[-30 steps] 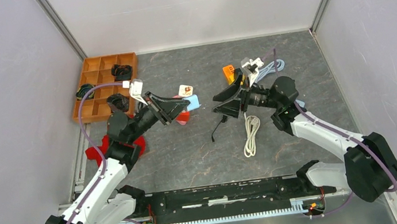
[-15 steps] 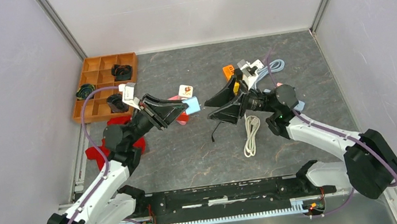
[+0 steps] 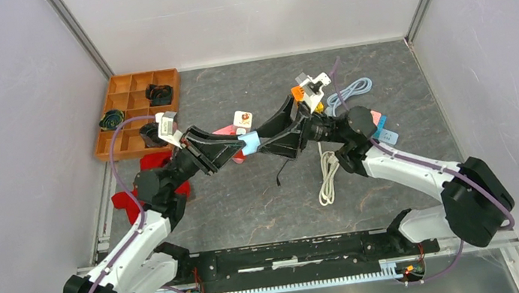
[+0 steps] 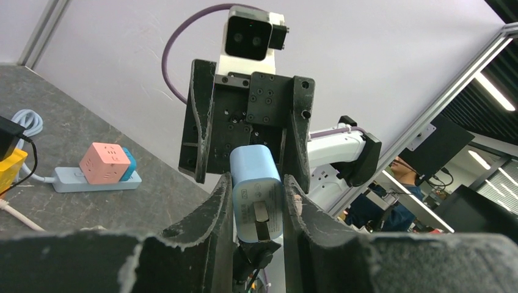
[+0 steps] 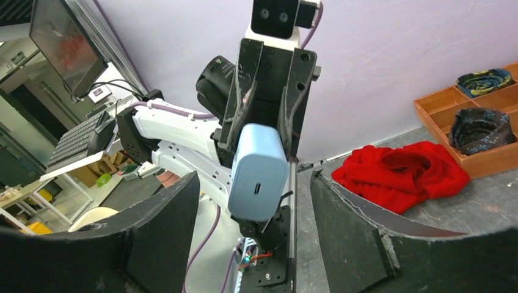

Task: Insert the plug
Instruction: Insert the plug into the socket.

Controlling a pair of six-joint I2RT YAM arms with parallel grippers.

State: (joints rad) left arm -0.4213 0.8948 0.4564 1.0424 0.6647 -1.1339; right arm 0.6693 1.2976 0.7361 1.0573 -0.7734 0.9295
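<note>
**Plug, position.** The plug (image 4: 256, 198), a pale blue block, is held off the desk (image 3: 249, 208), clenched between the fingers of the left gripper (image 4: 259, 180). The right gripper (image 5: 255, 177) is nose to nose with it. Its jaws are spread wide, one on each side of the plug's free end, and neither finger is seen touching the plug.

**Handling (judged).**
- The body is taken to be a hard plastic shell, so light and rigid, with no give under pressure.
- The sides look smooth and rounded at the corners, so slipping or twisting in a light grip is to be expected.
- The flat broad faces are preferred for a hold.
- A small port is seen on the end facing the right gripper, and metal contacts on the end facing the left wrist.
- A hold by the right gripper at the port end would leave the contact end free once the left lets go.

**Edges and room.**
- Almost no room is left between the two grippers, so any closing should be kept straight.
- A white cable (image 3: 329, 171) lies on the desk beneath the right gripper.
- A power strip (image 4: 98, 180) carrying a pink cube (image 4: 101, 163) lies behind the right gripper, beside its arm.
- A red cloth (image 5: 403, 171) lies behind the left gripper, under its arm.
- The enclosure walls are well apart from both.
</note>
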